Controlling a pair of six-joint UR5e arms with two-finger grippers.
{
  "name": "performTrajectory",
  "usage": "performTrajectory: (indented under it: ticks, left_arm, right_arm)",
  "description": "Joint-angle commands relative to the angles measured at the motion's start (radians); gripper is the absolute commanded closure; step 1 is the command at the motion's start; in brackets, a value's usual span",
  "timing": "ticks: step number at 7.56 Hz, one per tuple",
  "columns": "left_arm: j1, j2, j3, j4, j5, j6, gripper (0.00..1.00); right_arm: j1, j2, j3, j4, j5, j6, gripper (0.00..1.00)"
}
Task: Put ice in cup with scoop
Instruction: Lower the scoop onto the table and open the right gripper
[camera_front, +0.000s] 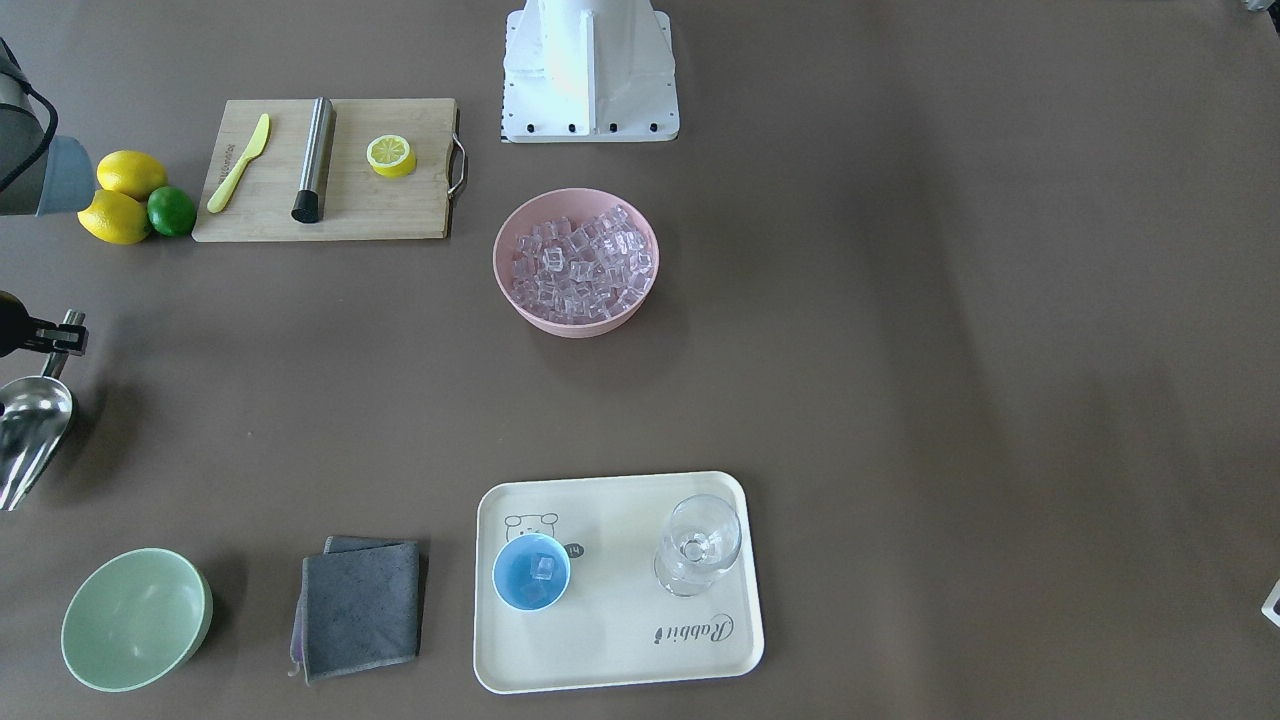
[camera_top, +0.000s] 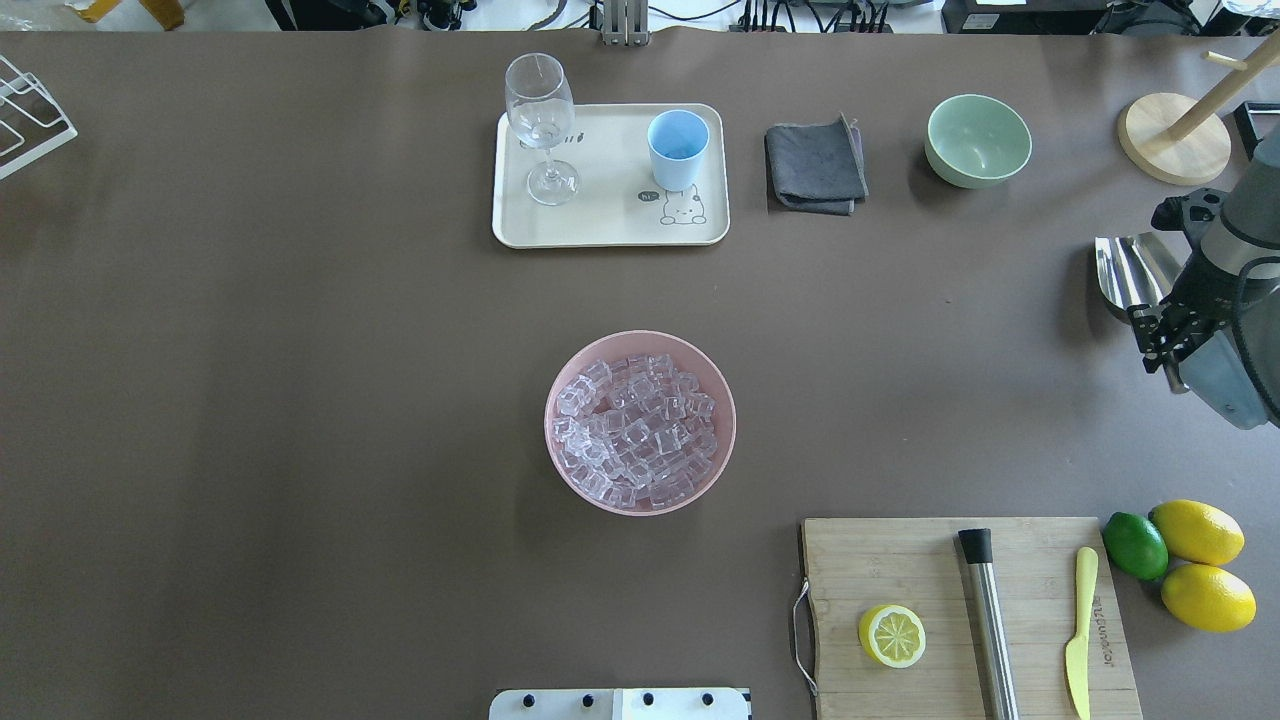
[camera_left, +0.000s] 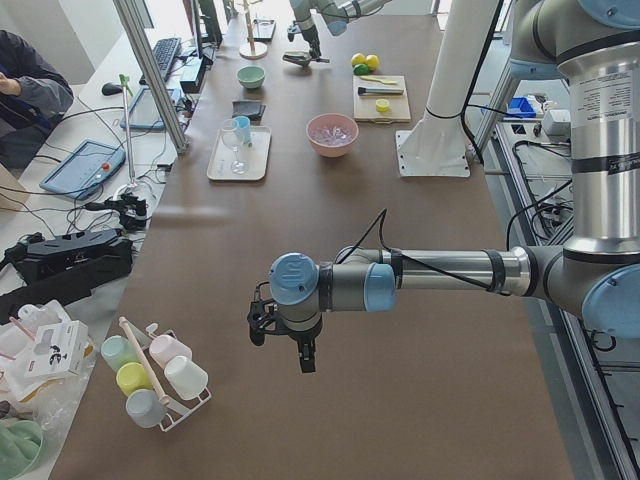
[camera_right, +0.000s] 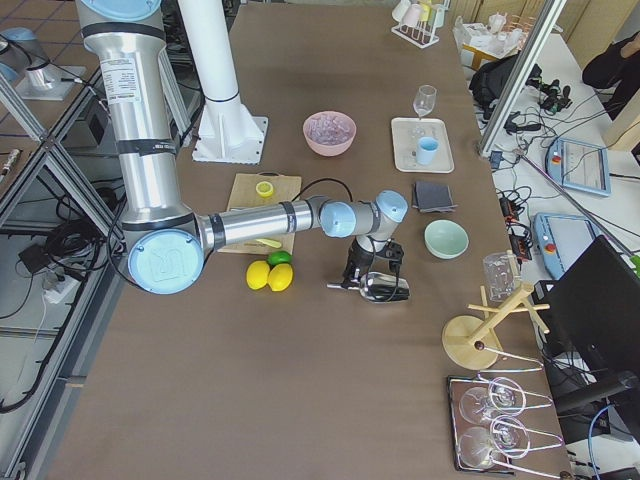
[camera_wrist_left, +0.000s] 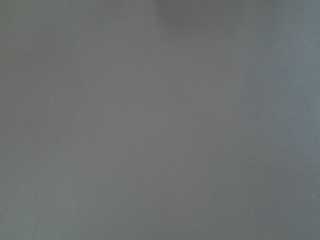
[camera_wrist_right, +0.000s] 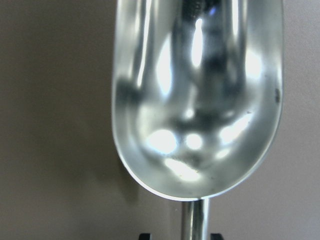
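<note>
Brown desk (camera_top: 300, 400), right jaws opening around empty scoop (camera_wrist_right: 197, 95) handle, left jaws indeterminate, some ice (camera_front: 543, 568) already in cup (camera_front: 531, 572), more scooping judged outstanding.

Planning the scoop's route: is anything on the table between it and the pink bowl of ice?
Nothing visible. The scoop is at the right gripper, and only bare table lies between it and the pink bowl of ice.

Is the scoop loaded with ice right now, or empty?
Empty. The right wrist view shows the scoop trough as bare shiny steel, no cubes in it. The ice sits in the pink bowl.
</note>
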Motion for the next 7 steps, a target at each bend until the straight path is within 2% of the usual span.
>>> performTrajectory:
  ticks: [1, 2, 4, 5, 6, 7]
  left_arm:
    - [0.0, -0.001, -0.001, -0.001, 0.001, 0.001, 0.02]
    - [0.0, -0.001, -0.004, -0.003, 0.002, 0.001, 0.02]
    - [0.001, 0.001, -0.006, -0.003, 0.002, 0.001, 0.02]
    - [0.001, -0.001, -0.004, 0.0, 0.005, -0.005, 0.02]
    - [0.001, -0.001, 0.0, 0.0, 0.009, -0.008, 0.02]
    - [0.001, -0.002, 0.013, -0.001, 0.008, -0.005, 0.02]
  right_arm:
    - [0.001, 0.005, 0.001, 0.012, 0.001, 0.001, 0.01]
    - [0.011, 0.007, 0.021, 0.014, -0.001, 0.007, 0.01]
    - [0.113, 0.002, 0.114, 0.005, 0.01, -0.004, 0.01]
    - [0.192, -0.013, 0.176, -0.007, 0.08, -0.042, 0.01]
    - [0.278, -0.021, 0.223, -0.084, 0.116, -0.179, 0.01]
    - [0.378, -0.02, 0.234, -0.186, 0.116, -0.416, 0.01]
